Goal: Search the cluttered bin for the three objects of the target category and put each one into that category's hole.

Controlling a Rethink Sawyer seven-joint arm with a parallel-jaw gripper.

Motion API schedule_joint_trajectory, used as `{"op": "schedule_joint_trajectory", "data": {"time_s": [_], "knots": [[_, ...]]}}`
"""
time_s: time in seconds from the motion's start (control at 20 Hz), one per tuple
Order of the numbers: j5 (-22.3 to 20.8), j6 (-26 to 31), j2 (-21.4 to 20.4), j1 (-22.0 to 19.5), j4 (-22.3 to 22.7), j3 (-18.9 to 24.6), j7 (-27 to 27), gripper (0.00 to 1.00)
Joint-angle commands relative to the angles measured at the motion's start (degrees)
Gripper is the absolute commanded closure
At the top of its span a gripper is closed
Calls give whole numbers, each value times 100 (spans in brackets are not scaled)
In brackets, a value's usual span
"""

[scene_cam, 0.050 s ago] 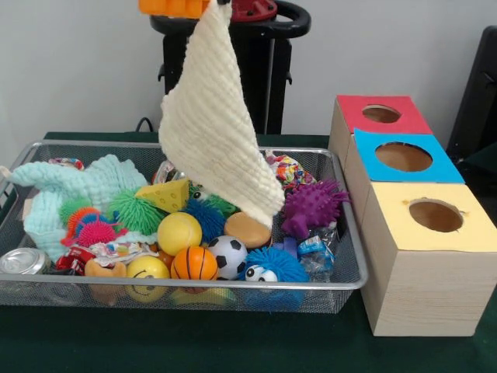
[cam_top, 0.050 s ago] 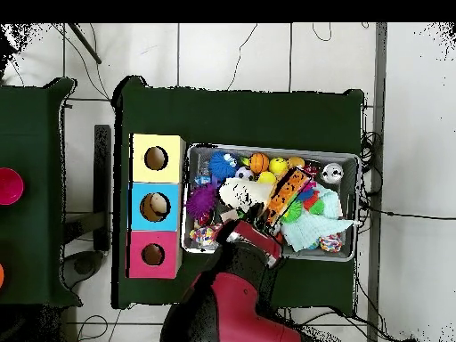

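Gripper [scene_cam, 0.050 s ago: 183, 6] up at twelve o'clock clamped on the cream cloth [scene_cam, 0.050 s ago: 213, 124], waffle-knit, ribbed, hanging in a long tapering drape, lower tip brushing the toys above the wire bin [scene_cam, 0.050 s ago: 351, 273], three coloured-hole boxes [scene_cam, 0.050 s ago: 419, 233] at three o'clock

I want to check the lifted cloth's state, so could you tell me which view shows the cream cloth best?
The front view: the cream cloth hangs full length above the wire bin, its top at the frame's edge. Overhead, it is only a small pale patch beside the arm.
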Motion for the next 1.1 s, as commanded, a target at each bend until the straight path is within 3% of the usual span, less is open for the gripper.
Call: {"op": "schedule_joint_trajectory", "data": {"time_s": [0.05,0.65,1.1], "knots": [[-392,708,-148,-275,-283,342,-64,100],[-707,705,-337,-640,-197,637,12,100],[-829,508,-229,-774,-163,737,131,100]]}}
